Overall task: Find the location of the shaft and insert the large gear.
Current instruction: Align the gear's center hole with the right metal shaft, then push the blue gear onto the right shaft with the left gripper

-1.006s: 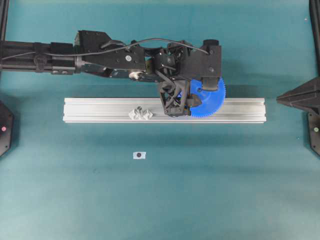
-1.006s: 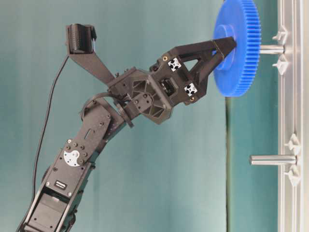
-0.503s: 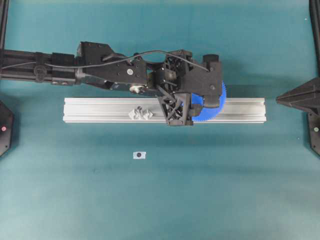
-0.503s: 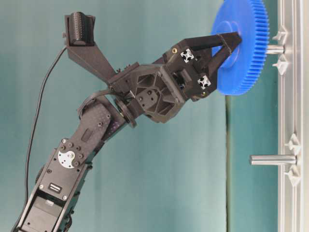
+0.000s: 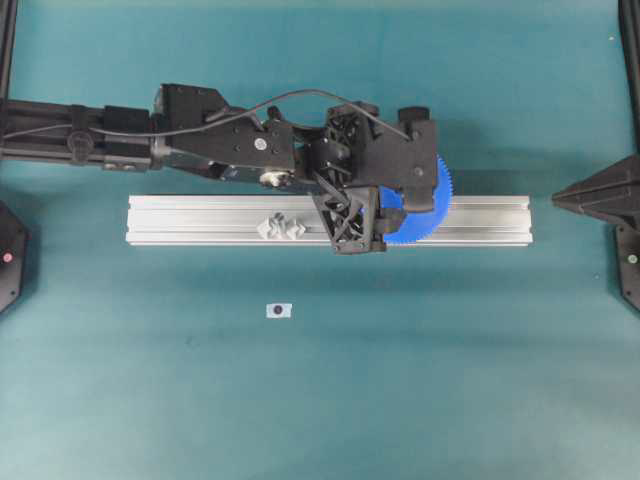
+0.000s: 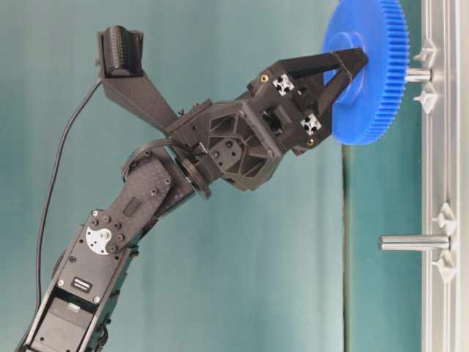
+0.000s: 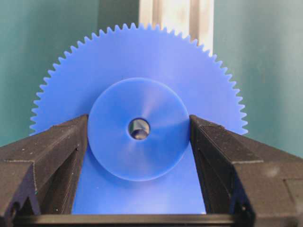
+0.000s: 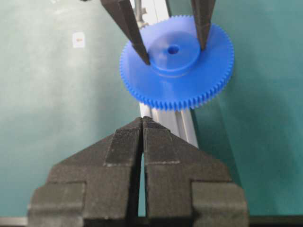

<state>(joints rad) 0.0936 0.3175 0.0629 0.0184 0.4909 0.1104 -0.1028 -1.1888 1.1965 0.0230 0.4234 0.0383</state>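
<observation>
Robotics lab, teal bench (image 5: 320,400), aluminium rail (image 5: 200,220)

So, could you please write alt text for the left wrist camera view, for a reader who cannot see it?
The left gripper clamps the raised hub of the large gear, one black finger on each side. The toothed blue disc fills most of the frame, grey metal shows inside its small centre hole, and a silver rail runs behind it over a teal surface.

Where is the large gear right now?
In the overhead view the large gear sits right of centre over the aluminium rail, its hub clamped by the left claw. The table-level view shows it on the upper shaft, short of the rail.
</observation>
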